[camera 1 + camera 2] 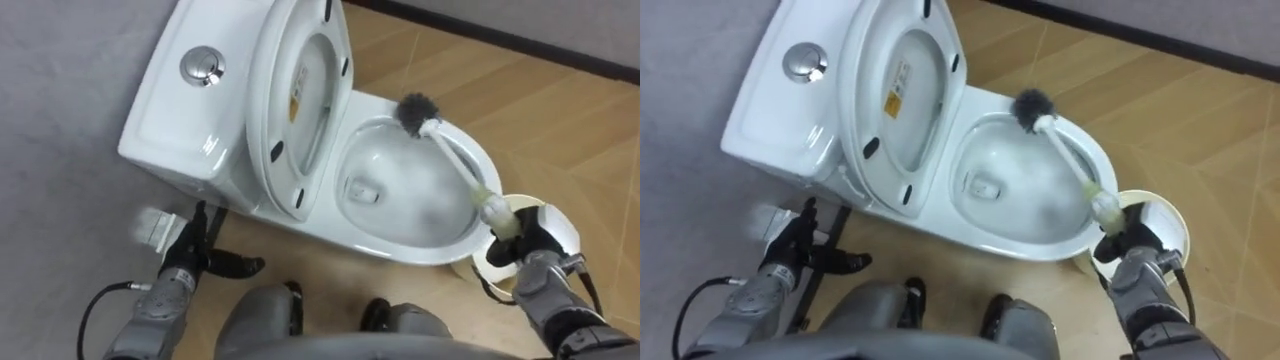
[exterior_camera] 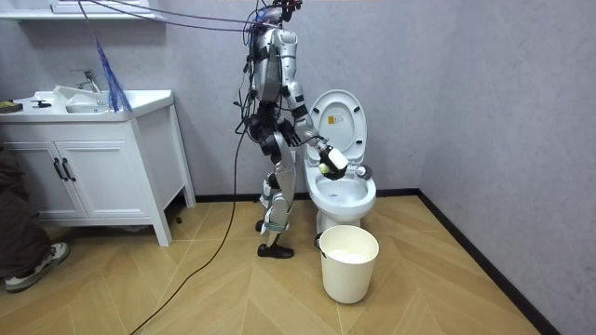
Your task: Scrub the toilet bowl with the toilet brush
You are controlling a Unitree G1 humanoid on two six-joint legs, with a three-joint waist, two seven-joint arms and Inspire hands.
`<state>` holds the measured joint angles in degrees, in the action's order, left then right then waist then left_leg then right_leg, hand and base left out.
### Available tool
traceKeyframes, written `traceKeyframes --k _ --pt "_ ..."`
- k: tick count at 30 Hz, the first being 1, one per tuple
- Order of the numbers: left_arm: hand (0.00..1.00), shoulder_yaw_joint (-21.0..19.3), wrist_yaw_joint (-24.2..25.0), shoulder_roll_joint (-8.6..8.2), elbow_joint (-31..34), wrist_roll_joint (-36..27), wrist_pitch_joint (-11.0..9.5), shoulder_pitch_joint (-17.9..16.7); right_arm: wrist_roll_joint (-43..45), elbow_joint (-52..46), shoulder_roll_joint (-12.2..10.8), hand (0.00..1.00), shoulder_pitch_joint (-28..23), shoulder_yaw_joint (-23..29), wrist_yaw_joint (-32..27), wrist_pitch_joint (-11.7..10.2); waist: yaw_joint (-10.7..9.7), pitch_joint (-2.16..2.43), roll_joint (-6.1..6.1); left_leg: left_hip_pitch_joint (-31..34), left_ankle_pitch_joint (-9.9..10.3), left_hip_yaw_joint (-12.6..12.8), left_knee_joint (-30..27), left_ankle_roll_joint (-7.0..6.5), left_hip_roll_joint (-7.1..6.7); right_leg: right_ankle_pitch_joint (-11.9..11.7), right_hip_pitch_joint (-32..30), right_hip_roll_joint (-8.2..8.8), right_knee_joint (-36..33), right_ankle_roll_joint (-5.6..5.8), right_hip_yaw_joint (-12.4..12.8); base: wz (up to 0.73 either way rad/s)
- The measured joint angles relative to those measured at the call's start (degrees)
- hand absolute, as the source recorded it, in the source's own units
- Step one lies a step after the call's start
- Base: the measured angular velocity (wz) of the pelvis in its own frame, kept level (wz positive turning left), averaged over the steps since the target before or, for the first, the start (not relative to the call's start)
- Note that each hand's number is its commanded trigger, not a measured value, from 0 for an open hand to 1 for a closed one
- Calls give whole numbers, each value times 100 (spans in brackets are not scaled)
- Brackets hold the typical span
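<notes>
A white toilet stands against the grey wall with its lid and seat raised. The brush's dark bristle head rests on the far inner rim of the bowl. Its white handle slants down to my right hand, which is shut on the handle's end at the bowl's near right edge. My left hand hangs open and holds nothing, low beside the tank. In the room view I stand upright at the toilet, with my right hand over the bowl.
A white bucket stands on the wooden floor under my right hand, close to the bowl's front. A white sink cabinet fills the room view's left, where a person's leg and shoe show at the edge.
</notes>
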<state>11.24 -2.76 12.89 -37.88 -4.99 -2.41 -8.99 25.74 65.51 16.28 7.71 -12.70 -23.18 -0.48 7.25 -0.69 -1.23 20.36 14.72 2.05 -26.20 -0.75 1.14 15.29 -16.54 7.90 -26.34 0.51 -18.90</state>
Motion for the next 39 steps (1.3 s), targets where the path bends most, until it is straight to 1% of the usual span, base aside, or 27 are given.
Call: traceKeyframes --k 2,6,7,9,10,11,13,14,15,16,17,19,21,22,23,24,25,27,30,31,32,33,34,35,36,38,39 --pt "0 -14 47 10 -2 94 -22 -16 193 122 2 100 3 -44 70 -54 66 -19 -16 14 -3 -74 3 5 -13 0 58 -5 101 -1 -92 22" --pt "0 -231 72 51 26 336 -46 -211 388 114 5 100 -149 -69 161 -67 116 -29 13 46 -4 -242 41 6 -59 -15 179 -26 281 26 -261 23" --pt "0 -258 59 104 88 446 -41 -291 389 112 27 100 -207 -71 158 -79 121 -33 50 102 -4 -284 26 6 -63 -25 174 -32 325 40 -322 15" --pt "0 -353 -10 100 190 527 -49 -415 381 146 101 100 -312 -123 148 -82 236 -47 127 123 -7 -304 21 1 -61 -72 170 -55 376 58 -327 5" --pt "0 -423 -92 74 188 581 -50 -434 380 147 163 100 -397 -144 135 -89 297 -50 193 123 -8 -306 22 0 -64 -75 169 -45 370 65 -324 3" --pt "0 -497 -181 74 196 602 -52 -470 378 156 213 100 -465 -165 116 -96 392 -38 265 121 -8 -320 39 -1 -91 -76 171 -40 368 67 -333 4" --pt "0 -730 -309 74 286 852 -60 -550 381 242 240 100 -516 -166 79 -136 438 -12 338 103 -9 -353 82 -1 -100 -75 174 -36 373 69 -349 5" --pt "0 -919 -416 62 508 977 -55 -683 377 285 259 100 -602 -157 68 -150 431 13 390 91 -9 -382 87 -1 -103 -74 203 -36 376 71 -389 16" --pt "0 -1059 -566 63 889 1048 -53 -888 376 242 276 100 -735 -150 70 -140 433 19 424 47 -10 -403 101 1 -104 -72 269 -34 394 73 -441 17" --pt "0 -1137 -631 56 1106 1104 -51 -991 376 217 277 100 -799 -138 76 -140 444 21 427 19 -11 -406 121 2 -97 -70 297 -32 398 77 -464 14" --pt "0 -1290 -761 27 1555 1260 -57 -1201 383 216 262 100 -890 -97 105 -139 456 19 431 -52 -15 -427 163 9 -98 -65 387 -34 464 85 -491 9" --pt "0 -1410 -931 -34 1959 1420 -82 -1352 391 322 233 100 -981 -64 155 -130 470 9 449 -166 -23 -455 224 14 -99 -60 521 -31 528 93 -529 10" --pt "0 -1442 -1064 -91 2054 1477 -106 -1357 464 456 194 100 -1013 -73 292 -77 498 -8 439 -331 -70 -454 357 12 -130 -50 649 -6 579 109 -535 8" --pt "0 -1440 -1113 -131 2136 1500 -111 -1332 484 570 190 100 -1091 -84 364 -73 501 -27 406 -437 -116 -460 462 3 -195 -30 715 20 578 140 -519 12" --pt "0 -1440 -1213 -181 2258 1614 -112 -1356 484 592 191 100 -1183 -85 453 -78 500 -55 352 -524 -160 -473 532 1 -200 -1 782 56 571 162 -530 13" --pt "0 -1439 -1265 -204 2343 1667 -112 -1374 483 583 192 100 -1220 -89 508 -75 504 -49 351 -553 -166 -472 554 1 -206 10 802 64 570 165 -536 8" --pt "0 -1440 -1352 -225 2528 1774 -114 -1392 484 591 189 100 -1277 -102 626 -71 517 -74 297 -588 -168 -472 562 4 -210 30 838 64 578 160 -537 0" --pt "0 -1440 -1587 -227 2740 1872 -149 -1380 536 669 188 100 -1330 -106 811 -73 492 -68 222 -679 -183 -480 600 19 -217 32 942 38 691 150 -544 2" --pt "0 -1434 -1793 -226 3036 1966 -156 -1385 545 762 149 100 -1348 -107 958 -77 382 -50 113 -827 -196 -593 651 38 -241 23 1188 -18 860 150 -609 18" --pt "0 -1412 -1879 -226 3242 2085 -203 -1386 544 831 116 100 -1342 -108 1023 -77 368 -48 38 -929 -198 -599 673 43 -229 14 1297 -42 931 150 -616 5" --pt "0 -1348 -1969 -225 3466 2093 -267 -1381 545 834 111 100 -1358 -113 1094 -77 361 -32 1 -1029 -196 -598 695 46 -189 -21 1416 -84 1032 150 -616 0" --pt "0 -1309 -2029 -226 3550 2106 -325 -1369 552 833 113 100 -1354 -112 1122 -76 350 -26 -11 -1084 -195 -597 711 46 -187 -39 1476 -102 1075 150 -614 -6" --pt "0 -1252 -2157 -226 3607 2205 -489 -1336 596 827 114 100 -1332 -109 1152 -74 316 -22 -21 -1208 -198 -576 787 51 -190 -51 1570 -109 1081 148 -599 -9" --pt "0 -1210 -2277 -226 3607 2335 -571 -1298 677 778 113 100 -1310 -96 1196 -82 251 -11 -11 -1320 -203 -552 852 58 -192 -50 1654 -107 1077 148 -578 -13" --pt "0 -1197 -2330 -226 3608 2379 -587 -1287 746 775 109 100 -1281 -91 1225 -90 226 -1 -9 -1360 -206 -536 875 62 -191 -50 1679 -109 1074 148 -545 -19" --pt "0 -1122 -2416 -225 3609 2605 -591 -1213 1060 799 82 100 -1198 -62 1357 -143 84 9 11 -1453 -213 -512 886 70 -187 -50 1739 -118 1066 148 -486 -13" --pt "0 -1087 -2415 -227 3609 2825 -603 -1156 1222 805 73 100 -1212 -62 1455 -141 59 3 2 -1507 -213 -520 894 70 -189 -50 1764 -117 1076 148 -482 0"
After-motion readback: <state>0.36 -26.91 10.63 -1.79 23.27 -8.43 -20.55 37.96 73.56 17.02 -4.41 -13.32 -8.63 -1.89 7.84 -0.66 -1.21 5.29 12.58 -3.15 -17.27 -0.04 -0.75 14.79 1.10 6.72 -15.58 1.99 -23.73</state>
